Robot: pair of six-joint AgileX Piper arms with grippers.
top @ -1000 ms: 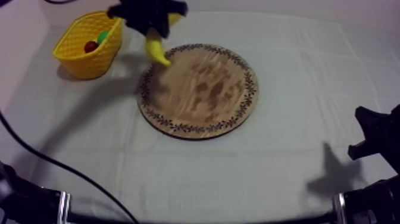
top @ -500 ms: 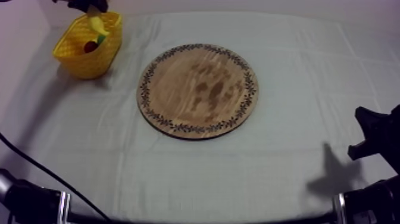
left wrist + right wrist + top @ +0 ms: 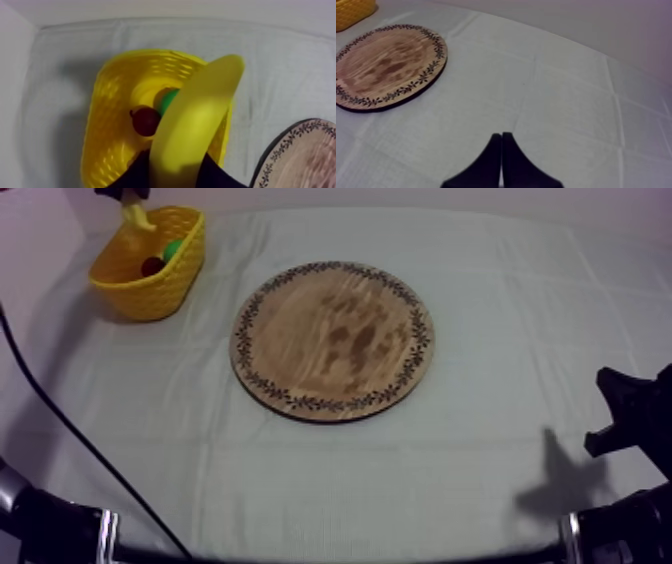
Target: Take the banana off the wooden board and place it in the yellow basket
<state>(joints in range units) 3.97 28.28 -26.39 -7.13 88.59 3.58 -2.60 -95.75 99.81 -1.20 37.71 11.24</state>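
Left wrist view has our left claw grasping the banana, which hangs over the basket and is not yet in it. Below the banana, inside the basket, a red fruit and a green fruit lie side by side. The board lies near the basket, apart from it. From above, we see the basket at the far left corner of the table, close to the cloth's edge, with the banana over its far rim. Our right claw is clenched on nothing, its fingers together as a narrow wedge, low over the cloth and well apart from the board. Open cloth runs between the board and the near and right edges.
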